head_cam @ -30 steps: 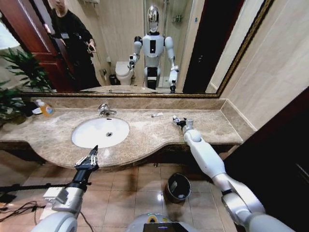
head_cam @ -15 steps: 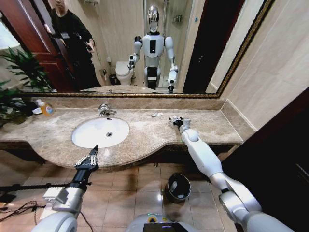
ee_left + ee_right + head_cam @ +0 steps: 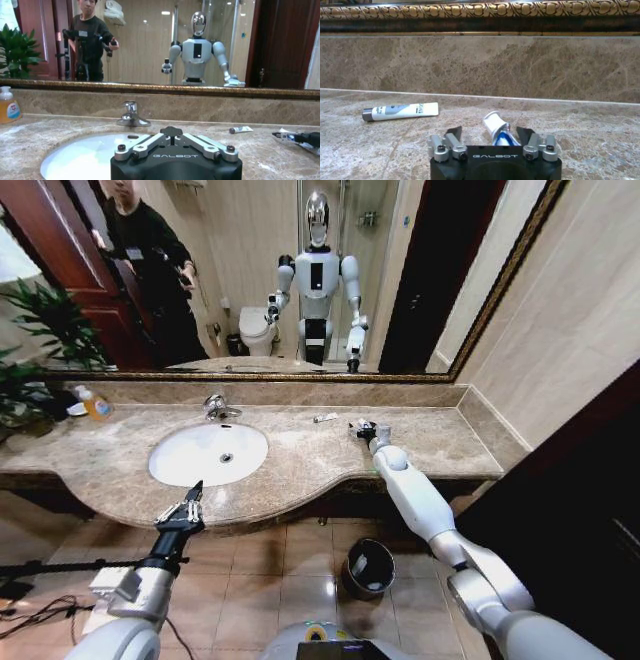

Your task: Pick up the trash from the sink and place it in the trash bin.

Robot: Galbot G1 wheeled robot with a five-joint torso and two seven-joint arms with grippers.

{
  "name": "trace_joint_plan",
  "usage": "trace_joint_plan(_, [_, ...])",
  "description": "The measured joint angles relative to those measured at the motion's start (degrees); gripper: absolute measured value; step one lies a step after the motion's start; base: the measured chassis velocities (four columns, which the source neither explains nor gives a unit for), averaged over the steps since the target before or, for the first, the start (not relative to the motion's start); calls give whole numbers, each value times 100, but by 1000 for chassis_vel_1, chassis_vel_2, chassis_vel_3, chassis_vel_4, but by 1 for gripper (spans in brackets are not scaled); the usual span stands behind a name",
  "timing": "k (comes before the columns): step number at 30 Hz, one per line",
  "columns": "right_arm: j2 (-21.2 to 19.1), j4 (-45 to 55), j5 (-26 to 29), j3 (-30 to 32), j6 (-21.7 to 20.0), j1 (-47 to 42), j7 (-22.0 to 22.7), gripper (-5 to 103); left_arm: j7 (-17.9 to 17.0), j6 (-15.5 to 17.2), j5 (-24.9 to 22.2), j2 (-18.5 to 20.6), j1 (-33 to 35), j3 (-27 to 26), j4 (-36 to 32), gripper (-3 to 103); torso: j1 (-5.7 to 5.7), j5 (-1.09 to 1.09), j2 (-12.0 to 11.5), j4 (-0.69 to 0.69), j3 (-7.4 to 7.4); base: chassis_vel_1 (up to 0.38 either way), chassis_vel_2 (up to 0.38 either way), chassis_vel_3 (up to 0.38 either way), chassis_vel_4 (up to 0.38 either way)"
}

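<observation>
now the white-and-blue tube lies on the bench's far right, between the spread fingers of the right pincer, not yet gripped. a small white tube lies just left of it. the bin waits on the floor below, so all carrying is left. the left pincer hangs closed and empty at the sink's near edge.

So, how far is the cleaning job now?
Nothing visibly binned yet. The right tool straddles the white-and-blue toothpaste tube on the countertop, open. A small white tube still lies beside it. The left tool waits before the sink; the trash bin stands below.
</observation>
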Motion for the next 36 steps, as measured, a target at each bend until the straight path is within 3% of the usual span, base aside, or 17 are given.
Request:
trace_joint_plan(2, [1,-12,-7,2,0,4,0,65,0,0,0,0,0,0,0,0,0,0,0,0,0,0,0,0,0])
trace_joint_plan(4, [3,-19,-14,4,1,6,-1,65,0,0,0,0,0,0,0,0,0,0,0,0,0,0,0,0,0])
trace_joint_plan(5, [9,-24,-25,6,3,7,-3,54,0,0,0,0,0,0,0,0,0,0,0,0,0,0,0,0,0])
trace_joint_plan(7, [12,-25,-28,7,4,7,-3,54,0,0,0,0,0,0,0,0,0,0,0,0,0,0,0,0,0])
trace_joint_plan(14, [45,-25,-97,11,23,-27,1,22,0,0,0,0,0,0,0,0,0,0,0,0,0,0,0,0,0])
trace_joint_plan(16, [43,-8,-103,11,25,-38,4,22,0,0,0,0,0,0,0,0,0,0,0,0,0,0,0,0,0])
trace_joint_plan(22, [-54,383,-151,-4,41,-190,139,6,0,0,0,0,0,0,0,0,0,1,0,0,0,0,0,0,0])
trace_joint_plan(27, [-212,840,-165,-6,66,-340,311,3,0,0,0,0,0,0,0,0,0,0,0,1,0,0,0,0,0])
trace_joint_plan(36, [-1045,2738,431,204,-289,-1189,770,3,0,0,0,0,0,0,0,0,0,0,0,0,-1,0,0,0,0])
